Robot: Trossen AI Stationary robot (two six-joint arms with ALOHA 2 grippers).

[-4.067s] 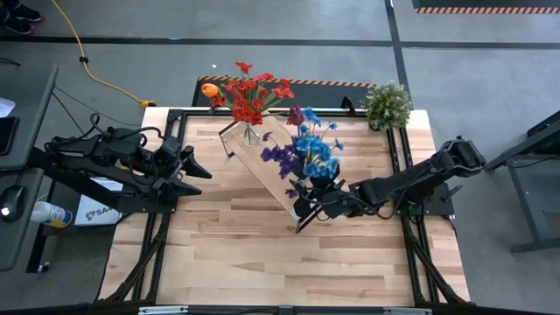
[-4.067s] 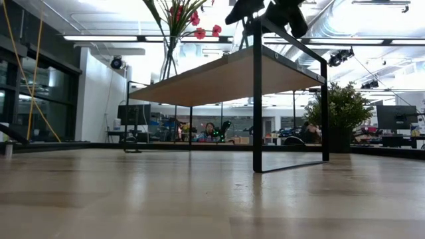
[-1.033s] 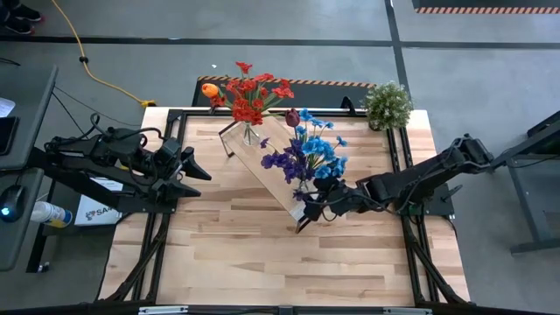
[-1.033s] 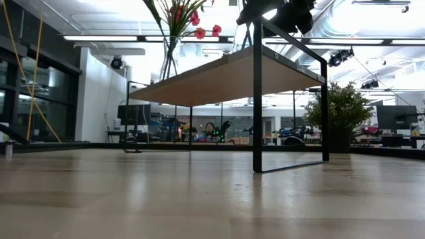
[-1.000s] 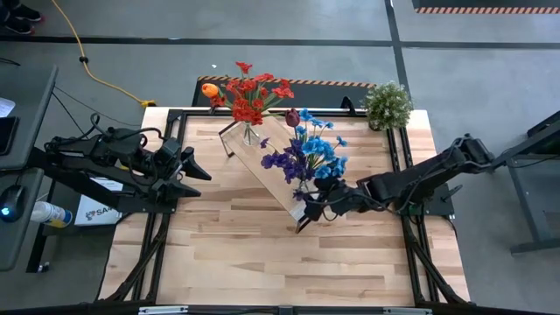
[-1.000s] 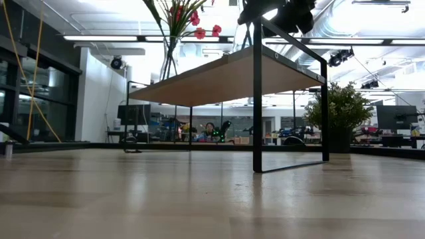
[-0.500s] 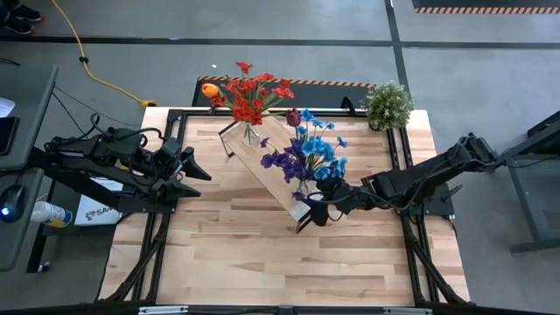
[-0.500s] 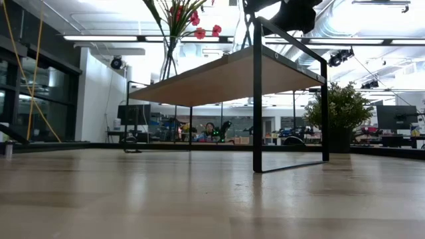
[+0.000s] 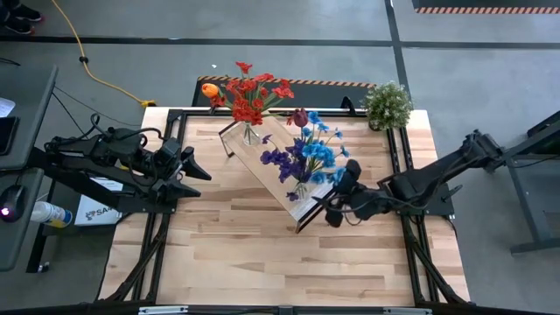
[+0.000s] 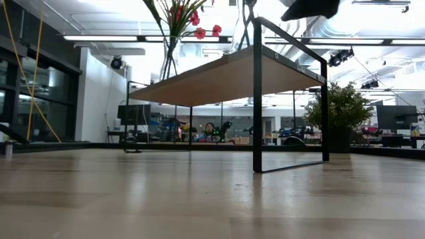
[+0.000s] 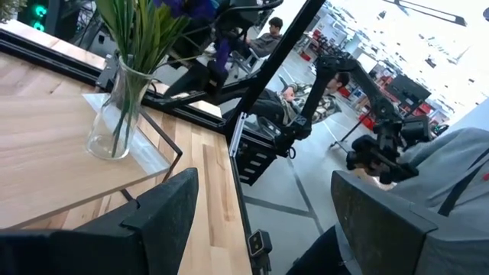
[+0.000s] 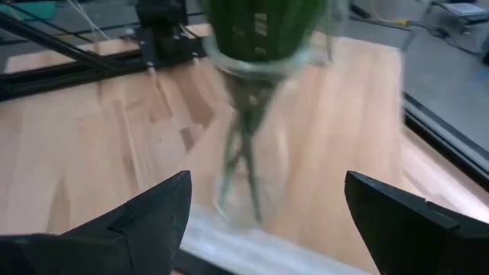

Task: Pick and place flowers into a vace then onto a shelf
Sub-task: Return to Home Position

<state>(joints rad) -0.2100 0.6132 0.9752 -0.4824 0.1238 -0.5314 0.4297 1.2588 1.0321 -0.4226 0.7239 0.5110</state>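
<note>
- Straight ahead of my right claw (image 9: 335,197), framed between its two fingers (image 12: 157,214) but touching neither as far as I can tell, is the clear vase (image 12: 243,145) with the blue and purple flowers (image 9: 308,150). It stands on the shelf (image 9: 267,166), near the shelf end closest to this claw.
- That claw is spread wide and carries nothing.
- Farther along the shelf, at the end away from this claw, the second vase (image 9: 250,133) holds the red flowers (image 9: 252,94) upright.
- My left claw (image 9: 194,173) hangs at the opposite side of the table, well apart from the shelf. Its fingers are wide too, and it is empty.
- I see no loose flowers on the tabletop (image 9: 236,254) around either claw, so picking, filling and shelving look finished to me.
- What is left, I judge, is only to draw the right arm back from the vase without brushing the glass or the blooms, and park it at rest.
- Beyond my right claw, at the table corner, stands the potted plant (image 9: 387,103), which is no part of the job.
</note>
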